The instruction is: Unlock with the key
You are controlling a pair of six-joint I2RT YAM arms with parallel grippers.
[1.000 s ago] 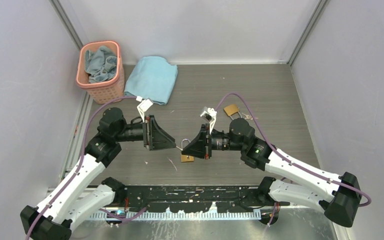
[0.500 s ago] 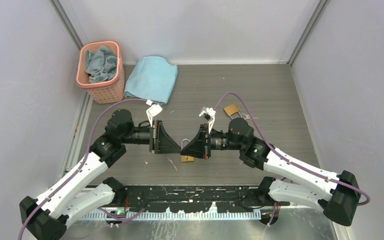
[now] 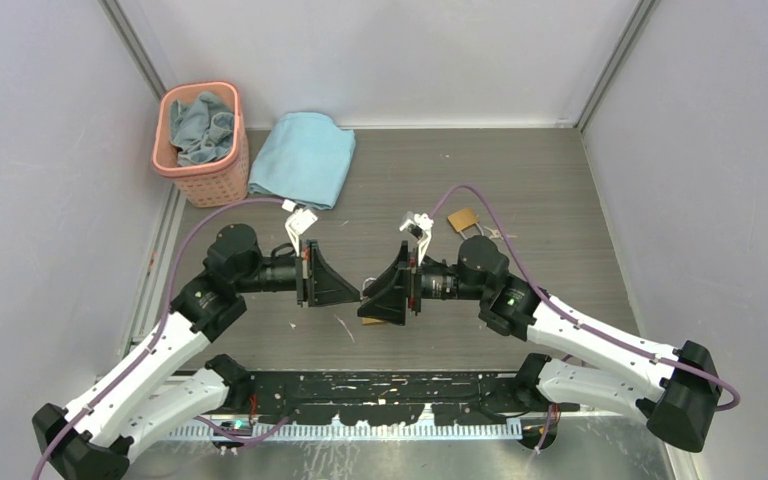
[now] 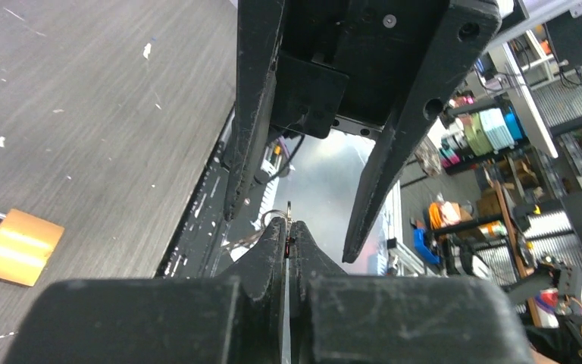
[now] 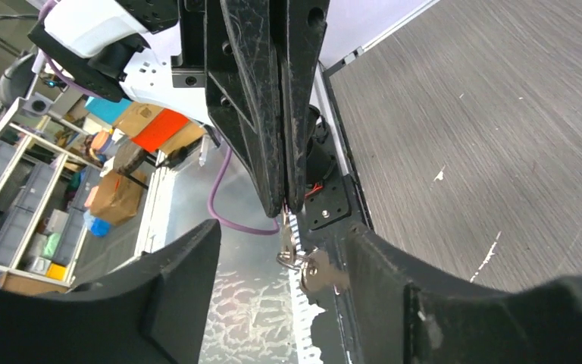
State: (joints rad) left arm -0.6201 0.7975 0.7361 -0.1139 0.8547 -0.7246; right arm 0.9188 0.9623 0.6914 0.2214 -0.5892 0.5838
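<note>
The key [image 5: 301, 263] is off the bench [image 3: 540, 170] and in the air, but nothing shows it has met a lock yet, so by my reading the task is less than half done. The left claw [image 4: 288, 244] is clenched, its 2 fingers pressed flat together on the key itself, and its small ring hangs just beyond the fingertips. Facing it tip to tip is the right claw [image 5: 280, 235], spread wide and holding nothing, with 1 finger on each side of the left claw's tip and of the dangling ring. It touches neither, as far as the wrist views show. This looks like a handover or a regrip in mid-air, perhaps so that the key gets a firmer hold on its head, though that is a guess. The brass padlock [image 4: 15, 246] lies flat on the bench below the 2 claws, a little to the near side of them, with no claw on it. In the overhead view it is mostly hidden under the right claw. Whether its shackle is latched is too small to tell, but it lies untouched and I take it as locked. A second padlock [image 3: 463, 219] lies further back on the bench, beside the right arm, and I cannot tell which of the 2 this key fits. Left to do: settle the grip on the key, steady the padlock, find the keyhole, push the key in, turn it, and free the shackle.
</note>
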